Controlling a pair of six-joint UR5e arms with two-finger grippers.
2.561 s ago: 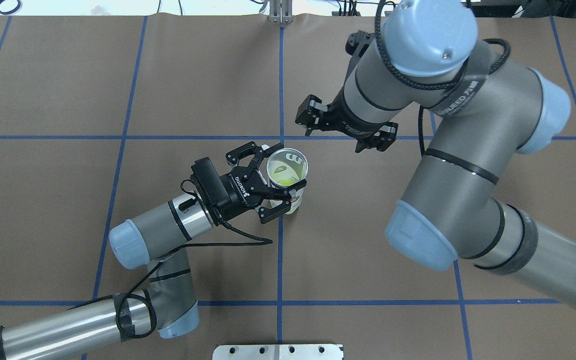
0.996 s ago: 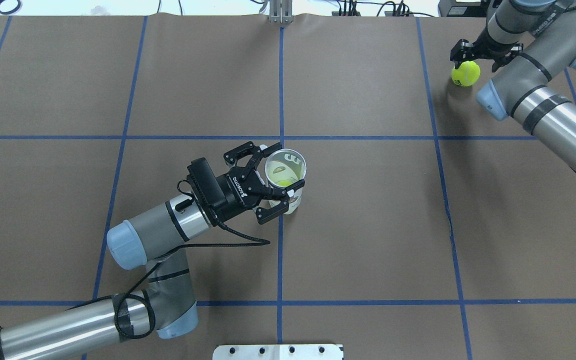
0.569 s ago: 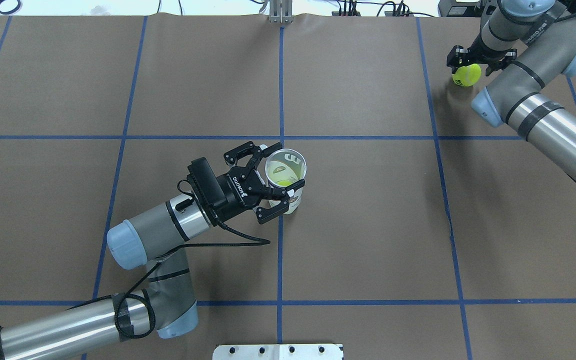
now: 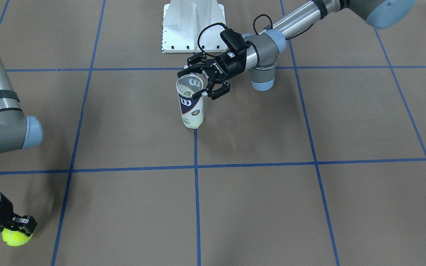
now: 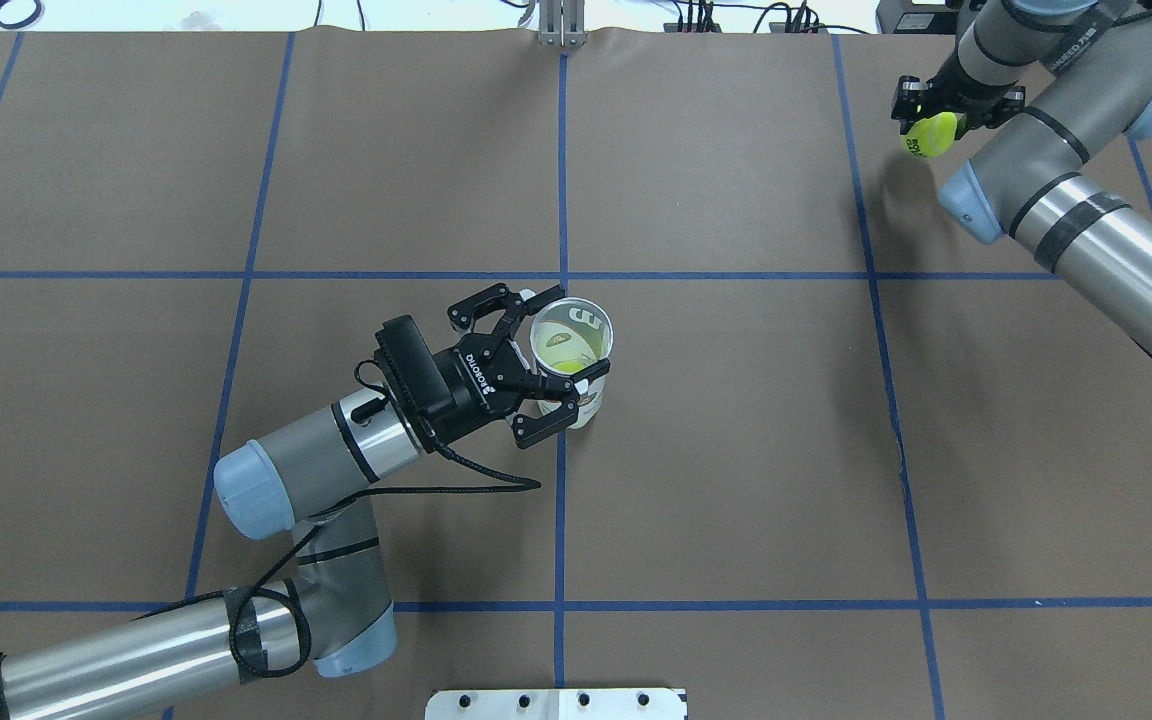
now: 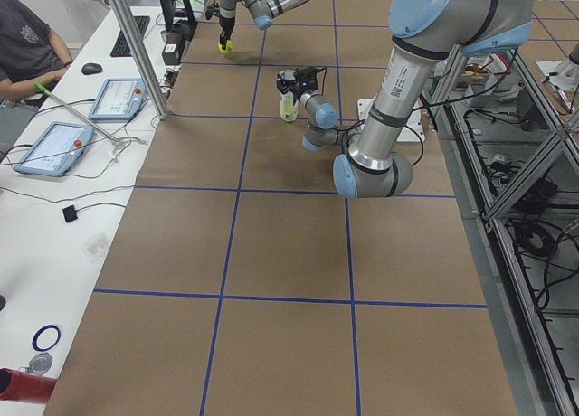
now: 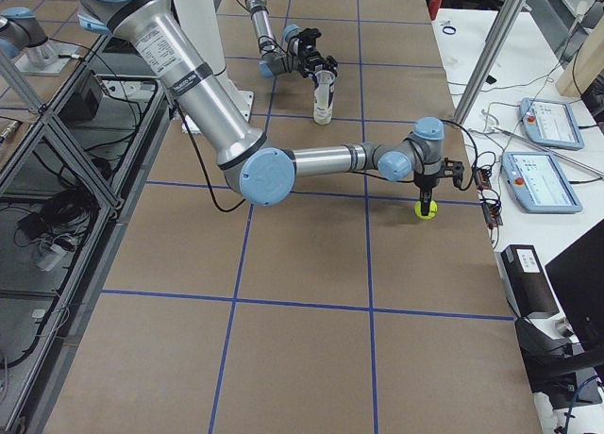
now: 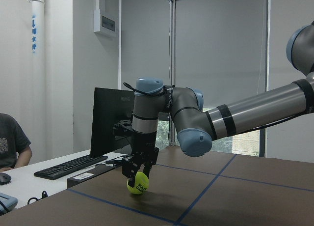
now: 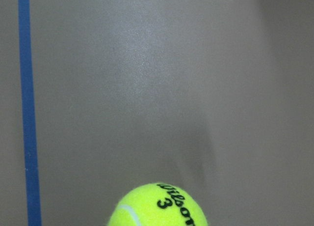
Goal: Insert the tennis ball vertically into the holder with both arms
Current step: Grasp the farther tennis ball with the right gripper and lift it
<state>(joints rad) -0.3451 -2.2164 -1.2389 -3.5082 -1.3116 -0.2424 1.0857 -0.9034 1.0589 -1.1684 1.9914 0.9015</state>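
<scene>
My right gripper (image 5: 928,118) has just clamped the ball (image 5: 930,134), upper right. My left gripper (image 5: 548,372) still grips the upright holder (image 5: 572,345) mid-frame; carry next.

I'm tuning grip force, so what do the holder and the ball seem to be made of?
The holder looks like thin clear plastic, glossy: its rim and inside show through the wall, with a printed label wrapped round it. The tennis ball looks like fuzzy yellow felt with black print; its core cannot be seen.
</scene>
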